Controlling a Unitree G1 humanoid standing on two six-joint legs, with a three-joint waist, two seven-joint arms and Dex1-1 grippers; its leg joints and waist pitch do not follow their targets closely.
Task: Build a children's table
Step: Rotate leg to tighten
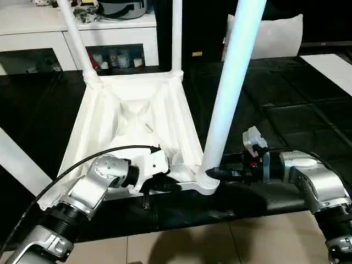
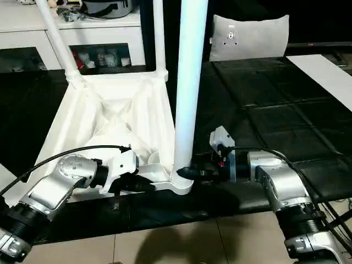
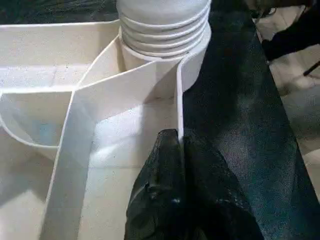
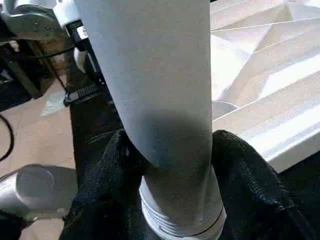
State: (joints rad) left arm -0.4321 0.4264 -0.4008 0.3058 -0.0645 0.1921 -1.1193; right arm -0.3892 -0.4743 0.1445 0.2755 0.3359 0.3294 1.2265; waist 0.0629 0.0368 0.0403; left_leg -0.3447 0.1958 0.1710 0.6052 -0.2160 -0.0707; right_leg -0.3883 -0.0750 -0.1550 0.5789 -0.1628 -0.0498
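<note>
The children's table lies upside down on the black mat, its ribbed white underside facing up. Two legs stand in the far corner sockets, one on the left and one on the right. A third leg rises upright from the near right socket. My right gripper is shut on this leg's base just above the socket, one finger on each side. My left gripper is shut on the top's near rim, close to that same socket.
A white cabinet with glass doors stands behind the table. A pale pillow leans at the back right. A white panel lies far right, and the table's fourth leg stands at the left. Tiled floor begins at the mat's near edge.
</note>
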